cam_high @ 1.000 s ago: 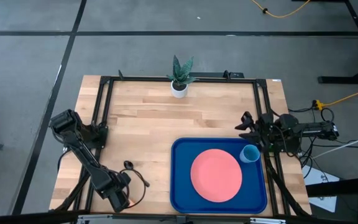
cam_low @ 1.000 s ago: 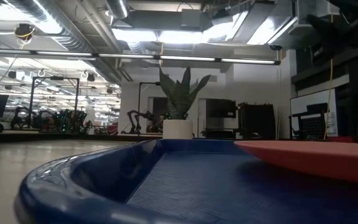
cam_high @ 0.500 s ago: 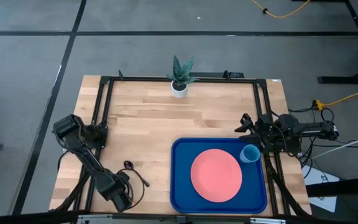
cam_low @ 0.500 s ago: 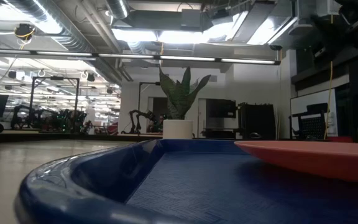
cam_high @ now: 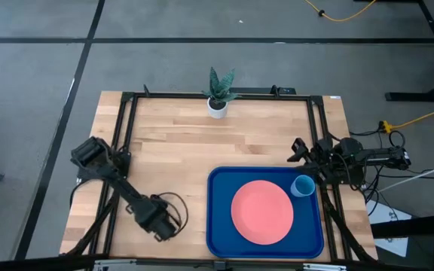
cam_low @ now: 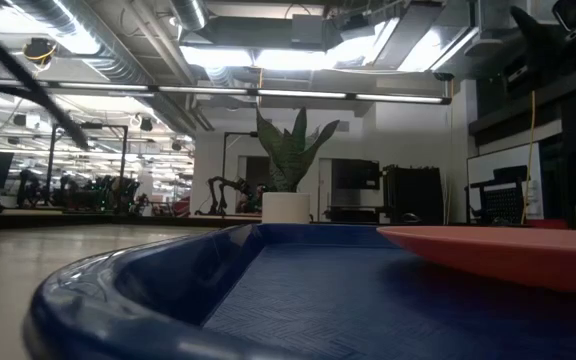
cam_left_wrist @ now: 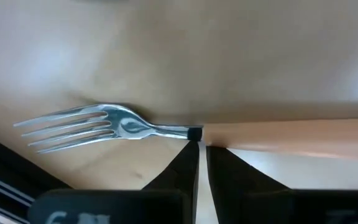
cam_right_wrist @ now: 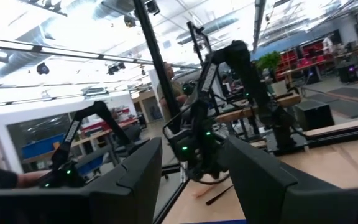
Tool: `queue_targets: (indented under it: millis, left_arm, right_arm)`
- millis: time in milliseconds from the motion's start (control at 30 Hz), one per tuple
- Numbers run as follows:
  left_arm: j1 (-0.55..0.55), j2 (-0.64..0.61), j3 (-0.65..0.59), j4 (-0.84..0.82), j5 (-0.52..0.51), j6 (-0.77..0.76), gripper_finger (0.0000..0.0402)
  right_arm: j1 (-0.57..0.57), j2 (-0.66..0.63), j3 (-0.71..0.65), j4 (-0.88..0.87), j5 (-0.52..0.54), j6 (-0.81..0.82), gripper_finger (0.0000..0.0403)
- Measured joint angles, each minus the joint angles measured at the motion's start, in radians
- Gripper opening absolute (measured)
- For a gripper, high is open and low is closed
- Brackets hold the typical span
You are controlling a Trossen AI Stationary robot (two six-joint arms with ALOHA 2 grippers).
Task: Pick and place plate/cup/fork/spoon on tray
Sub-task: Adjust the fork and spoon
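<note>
The salmon-pink plate (cam_high: 262, 211) and the light-blue cup (cam_high: 303, 185) sit in the deep-blue tray (cam_high: 218, 226) at the near right. In the low view the tray's rim (cam_low: 118, 290) and the plate (cam_low: 508, 255) show close up. My left gripper (cam_high: 160, 218) is low over the table, left of the tray, and shut on the fork (cam_left_wrist: 104, 124), which has silver tines and a tan handle. The dark spoon is hidden under that gripper in the high view. My right gripper (cam_high: 301, 154) is open and empty by the tray's far right corner. My left gripper pinches the fork between its two fingertips (cam_left_wrist: 179, 168) at the tine end of the tan handle (cam_left_wrist: 213, 133), just behind the metal neck. The fingers lie across the fork, which sits level. I cannot tell whether it is clear of the table.
A white pot with a green plant (cam_high: 218, 105) stands at the table's far edge. A dark frame (cam_high: 126, 120) runs along the table's sides. Bare wood lies between the plant and the tray. People and other arms show in the room beyond, in the right wrist view.
My left gripper has gone from the table's near left corner toward the right and far edges, closer to the tray, and now stands over the place where the dark spoon lay, hiding it.
</note>
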Motion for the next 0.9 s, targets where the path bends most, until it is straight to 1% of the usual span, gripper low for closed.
queue_targets:
  millis: [167,533,700,900]
  left_arm:
    - [0.083,0.000,-0.001,-0.036,-0.050,0.113,0.0027]
    - [0.262,0.001,-0.002,-0.063,-0.106,0.376,0.0027]
    - [0.321,0.001,-0.002,-0.061,-0.129,0.459,0.0027]
    - [0.371,0.001,-0.003,-0.052,-0.139,0.517,0.0027]
  right_arm:
    - [0.000,0.000,0.000,-0.003,-0.016,0.000,0.0182]
    - [0.000,0.000,0.000,-0.017,-0.017,-0.001,0.0182]
    - [0.000,0.000,0.000,-0.017,-0.017,-0.002,0.0182]
    - [0.000,0.000,0.000,-0.017,-0.017,-0.004,0.0182]
